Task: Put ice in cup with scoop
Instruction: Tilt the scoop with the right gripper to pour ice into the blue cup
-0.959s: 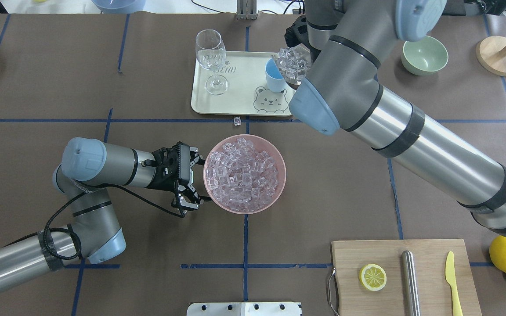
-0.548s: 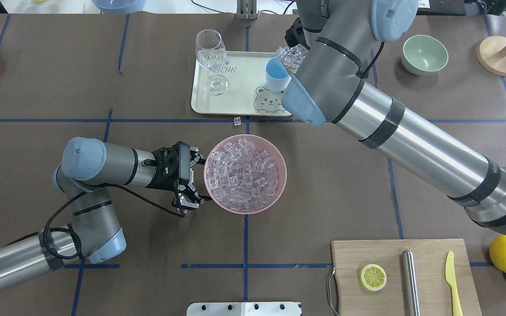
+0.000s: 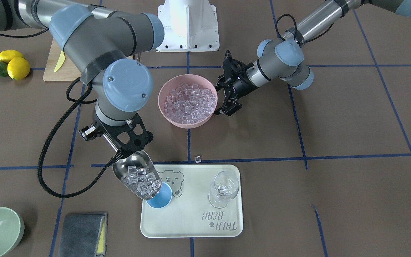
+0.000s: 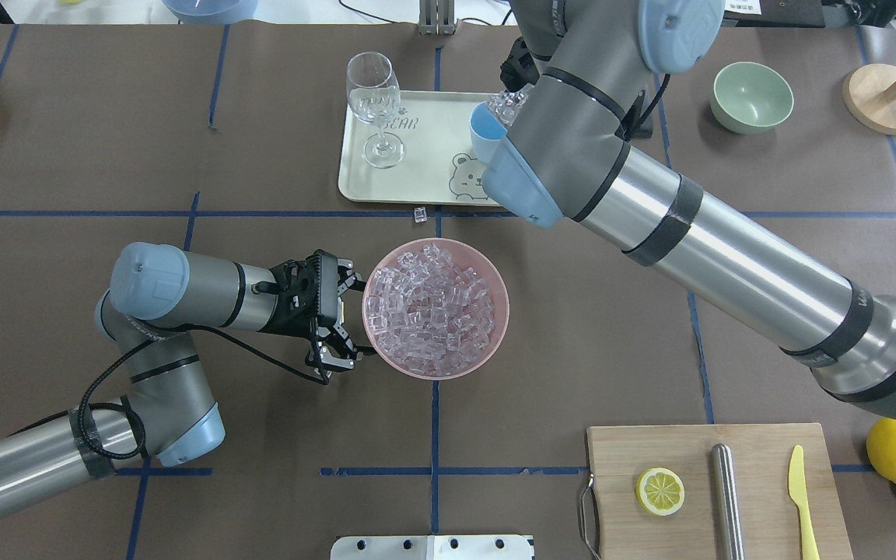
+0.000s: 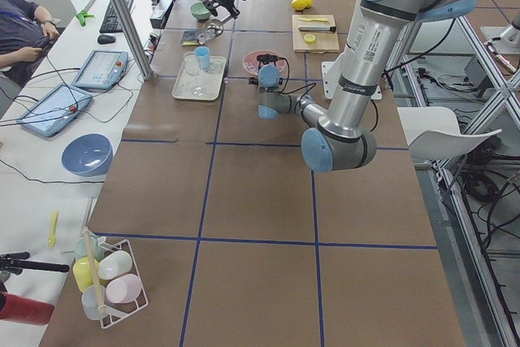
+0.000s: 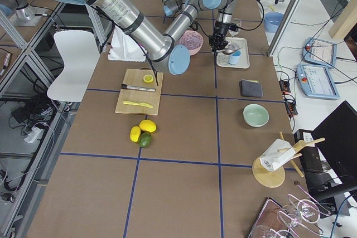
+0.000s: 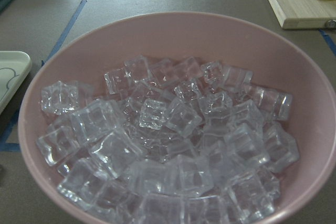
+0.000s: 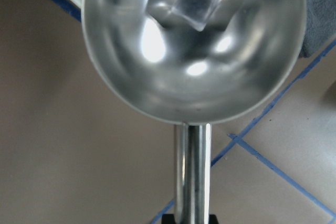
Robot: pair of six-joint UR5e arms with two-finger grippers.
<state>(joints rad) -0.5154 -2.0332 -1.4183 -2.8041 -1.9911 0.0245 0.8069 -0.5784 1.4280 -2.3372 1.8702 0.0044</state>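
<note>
My right gripper is shut on the thin handle of the steel scoop. The scoop is tilted down, its mouth at the rim of the light-blue cup on the cream tray. Several clear ice cubes lie in its trough. In the overhead view the right arm hides most of the scoop; the cup shows beside it. The pink bowl is heaped with ice. My left gripper stands open against the bowl's left rim.
A wine glass stands on the tray, and a stray cube lies just off it. A green bowl and wooden stand sit far right. A cutting board holds a lemon slice, steel cylinder and knife. A grey cloth lies nearby.
The right arm has swung left, bringing the ice-filled scoop closer over the cup. The left arm and the pink bowl have not moved.
</note>
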